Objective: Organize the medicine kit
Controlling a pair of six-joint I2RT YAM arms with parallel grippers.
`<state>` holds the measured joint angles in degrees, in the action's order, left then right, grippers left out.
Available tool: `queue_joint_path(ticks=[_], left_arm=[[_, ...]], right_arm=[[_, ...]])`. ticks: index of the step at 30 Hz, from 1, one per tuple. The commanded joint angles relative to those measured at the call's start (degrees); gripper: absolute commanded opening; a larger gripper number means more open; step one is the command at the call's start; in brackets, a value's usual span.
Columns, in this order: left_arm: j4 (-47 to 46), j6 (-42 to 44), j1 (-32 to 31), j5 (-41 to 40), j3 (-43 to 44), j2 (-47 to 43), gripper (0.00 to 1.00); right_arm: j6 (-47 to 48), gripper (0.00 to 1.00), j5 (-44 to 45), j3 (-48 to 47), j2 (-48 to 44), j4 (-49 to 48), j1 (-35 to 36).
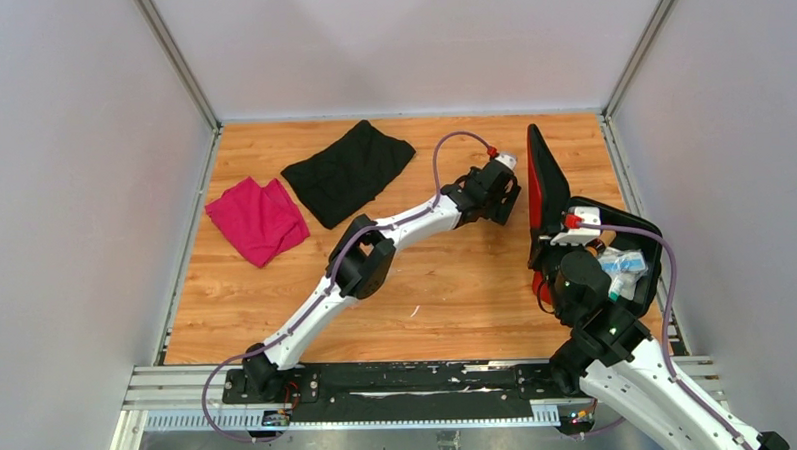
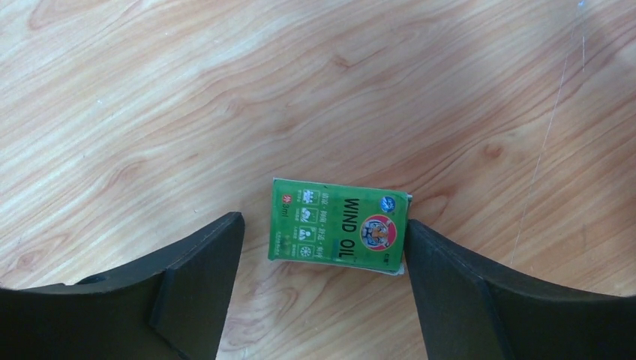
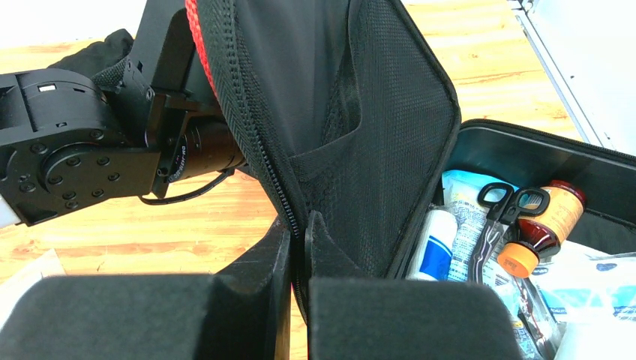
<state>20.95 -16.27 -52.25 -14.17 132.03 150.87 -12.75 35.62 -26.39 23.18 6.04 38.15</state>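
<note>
We see the medicine kit [image 1: 536, 190] at the right edge of the desk [image 1: 457, 293], its lid [image 3: 360, 127] standing upright and the tray holding scissors [image 3: 504, 206], a brown bottle [image 3: 544, 225] and a white tube [image 3: 435, 244]. The right gripper [image 3: 298, 232] is clamped on the lid's zipper rim. The left gripper [image 2: 324, 232] hangs spread wide over a green box [image 2: 337, 223] lying flat on the desk, 1 finger on either side, not gripping it. A black cloth [image 1: 351, 170] and a pink cloth [image 1: 258, 218] lie at far left.

"WIND OIL" on green box [image 2: 339, 228]
</note>
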Motion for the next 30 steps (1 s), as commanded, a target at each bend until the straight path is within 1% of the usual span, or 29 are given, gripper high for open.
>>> queue_joint_path(ticks=[1, 6, 12, 16, 19, 21, 26, 30], left_arm=[[4.7, 0.8, -1.4, -1.5, 0.9, 2.5, 0.81], [5.0, 0.8, -1.6, -1.6, 0.9, 2.4, 0.72], [-0.3, 0.7, -1.6, 1.2, -3.0, 0.2, 0.69], [-1.8, 1.4, -1.6, 2.9, -5.1, -1.9, 0.69], [-4.4, 1.2, -1.5, 2.8, -10.0, -5.8, 0.69], [-7.4, 0.5, -1.2, 2.1, -15.5, -9.5, 0.68], [-10.0, -1.1, 0.0, 1.2, -23.9, -15.4, 0.65], [-14.7, -2.1, 1.0, 1.1, -32.0, -20.3, 0.65]], right_arm=[[-3.2, 0.00, 1.5, 0.9, -0.6, 0.5, -0.7], [-3.3, 0.00, 1.5, 1.1, -0.9, 0.8, -0.7], [-2.9, 0.00, 1.3, 1.1, -1.0, 1.5, -0.7], [-2.9, 0.00, 1.5, 1.3, -1.3, 1.8, -0.7], [-2.8, 0.00, 1.7, 1.3, -1.1, 1.8, -0.6], [-2.8, 0.00, 1.5, 1.0, -0.8, 1.8, -0.7], [-3.0, 0.00, 1.0, 1.0, -0.6, 2.0, -0.7], [-3.5, 0.00, 0.6, 1.3, -0.2, 2.3, -0.7]])
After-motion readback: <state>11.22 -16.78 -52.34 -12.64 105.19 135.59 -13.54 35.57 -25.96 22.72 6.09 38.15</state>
